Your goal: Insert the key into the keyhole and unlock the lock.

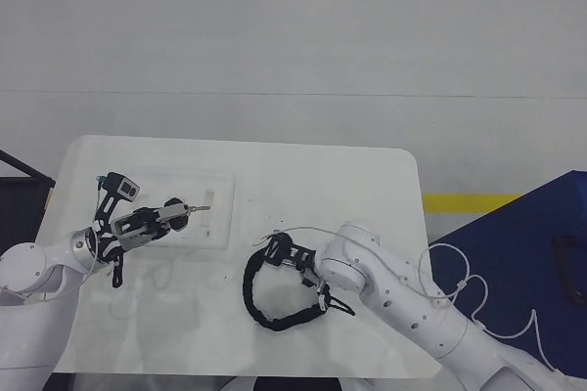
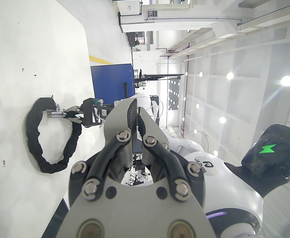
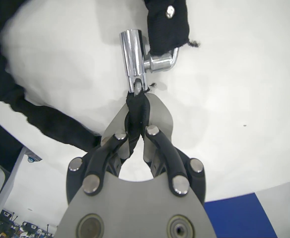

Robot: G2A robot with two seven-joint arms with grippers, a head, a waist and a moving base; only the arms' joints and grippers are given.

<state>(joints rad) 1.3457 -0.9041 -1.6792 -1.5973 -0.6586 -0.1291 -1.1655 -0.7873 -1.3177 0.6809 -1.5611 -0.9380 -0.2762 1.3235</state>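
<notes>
**Lock gripped, key not**

The left gripper (image 1: 184,211) is shut and empty, above a white tray (image 1: 176,179) on the table (image 1: 352,186). The right gripper (image 3: 137,100) grasps the black chain (image 3: 1,63) right beside the chrome lock (image 3: 132,55). The lock lies on the table, well apart from the key.

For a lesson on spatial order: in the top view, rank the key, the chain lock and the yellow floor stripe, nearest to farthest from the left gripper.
1. key: on the white tray, beneath the left gripper.
2. chain lock: on the table, in the right gripper.
3. yellow floor stripe: off the table, right arm's side.
</notes>
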